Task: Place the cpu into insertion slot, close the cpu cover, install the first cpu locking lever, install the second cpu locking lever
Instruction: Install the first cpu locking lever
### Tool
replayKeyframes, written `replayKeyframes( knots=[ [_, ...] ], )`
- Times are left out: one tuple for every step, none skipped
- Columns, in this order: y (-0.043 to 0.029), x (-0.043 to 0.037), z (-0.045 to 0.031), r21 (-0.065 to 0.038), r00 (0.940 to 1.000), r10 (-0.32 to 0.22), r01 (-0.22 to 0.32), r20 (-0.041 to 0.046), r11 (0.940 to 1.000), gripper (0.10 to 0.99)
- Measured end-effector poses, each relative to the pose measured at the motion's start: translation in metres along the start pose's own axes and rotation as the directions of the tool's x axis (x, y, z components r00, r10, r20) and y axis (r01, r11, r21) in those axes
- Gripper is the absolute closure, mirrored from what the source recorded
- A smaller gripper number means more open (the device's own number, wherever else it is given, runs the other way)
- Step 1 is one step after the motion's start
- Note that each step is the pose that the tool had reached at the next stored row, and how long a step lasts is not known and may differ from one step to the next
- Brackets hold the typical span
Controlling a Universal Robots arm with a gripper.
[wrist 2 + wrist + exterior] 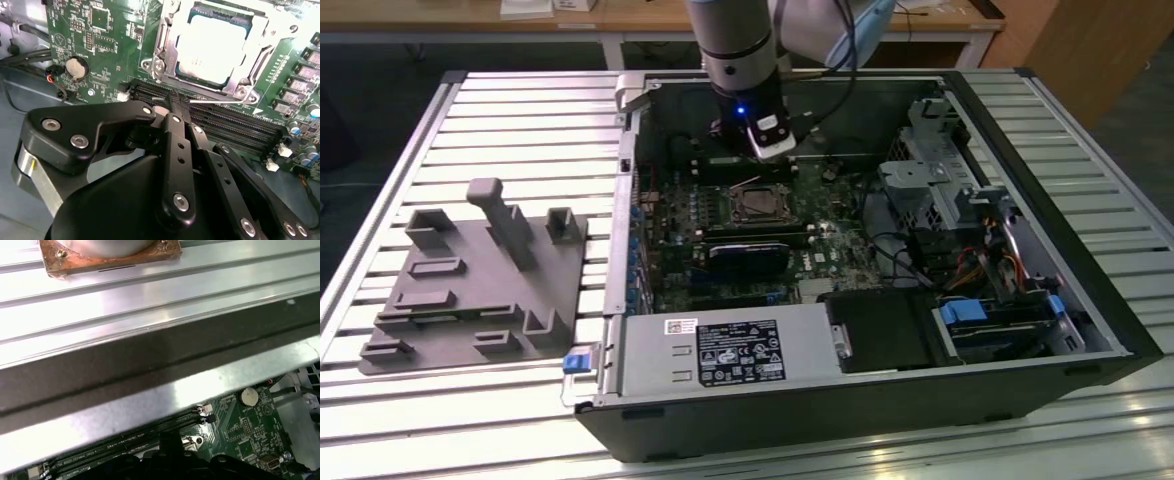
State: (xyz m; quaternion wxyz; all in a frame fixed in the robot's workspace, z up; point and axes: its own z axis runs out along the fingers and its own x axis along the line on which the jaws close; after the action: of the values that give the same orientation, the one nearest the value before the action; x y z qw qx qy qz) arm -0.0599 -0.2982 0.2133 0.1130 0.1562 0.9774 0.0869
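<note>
The cpu (212,47) lies in the insertion slot (754,205), its silver-grey top showing through the window of the cpu cover (167,50), which is folded down flat over it. A thin silvery locking lever (220,101) runs along the socket's edge beside the memory slots. My gripper (178,100) is shut, its black fingertips together and touching the end of that lever; whether they pinch it I cannot tell. In the exterior view the gripper (774,155) hangs inside the open computer case just behind the socket.
Long black memory slots (225,125) lie right by the fingertips, and a coin battery (76,67) sits on the green board. The case's metal wall (150,365) is close by. A power supply (720,350), drive cage (934,170) and grey fixture (467,270) surround the area.
</note>
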Motion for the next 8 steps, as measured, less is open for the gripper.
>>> replayKeyframes(
  knots=[
    [0.0002,0.0005,0.0003,0.000,1.0000,0.001,-0.001,0.0005,1.0000,0.980],
    [0.0002,0.0010,0.0006,0.000,1.0000,0.002,-0.002,0.0016,1.0000,0.980],
    [0.0001,0.0014,0.0010,0.000,1.0000,0.003,-0.003,0.0030,1.0000,0.980],
    [0.0000,0.0018,0.0013,0.000,1.0000,0.004,-0.004,0.0048,1.0000,0.980],
    [-0.0002,0.0022,0.0018,-0.001,1.0000,0.006,-0.006,0.0066,1.0000,0.980],
    [-0.0004,0.0026,0.0022,-0.001,0.9999,0.008,-0.008,0.0085,1.0000,0.980],
    [-0.0005,0.0029,0.0027,-0.001,0.9999,0.010,-0.010,0.0104,1.0000,0.980],
    [-0.0006,0.0031,0.0031,-0.001,0.9998,0.012,-0.012,0.0123,0.9999,0.980]
  ],
)
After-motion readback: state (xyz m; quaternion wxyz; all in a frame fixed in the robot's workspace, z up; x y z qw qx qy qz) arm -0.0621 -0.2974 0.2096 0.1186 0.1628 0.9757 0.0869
